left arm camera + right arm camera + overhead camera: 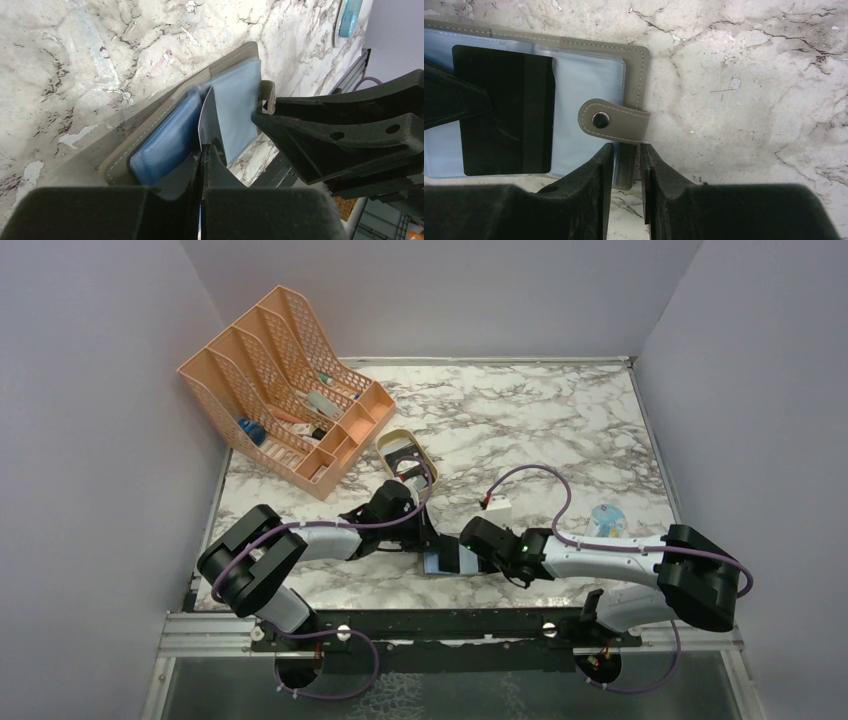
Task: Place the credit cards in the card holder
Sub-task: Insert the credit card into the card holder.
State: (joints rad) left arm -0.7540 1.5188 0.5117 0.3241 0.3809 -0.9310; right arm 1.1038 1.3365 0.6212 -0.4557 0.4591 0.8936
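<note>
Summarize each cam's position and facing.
Top external: above and behind, looking down at table; left arm, right arm show.
Left wrist: looks along left gripper pinching black card over open card holder; right gripper opposite.
Right wrist: looks down past right gripper straddling card holder's edge.
Shared: card holder and black card in both wrist views.

A tabletop (560, 420) of white marble pattern with grey-brown veins fills the enclosure, closed in at the back and both sides by plain pale lavender-grey walls (450, 290). A metal rail (200, 632) runs along its near edge; light is even, shadows soft.
</note>
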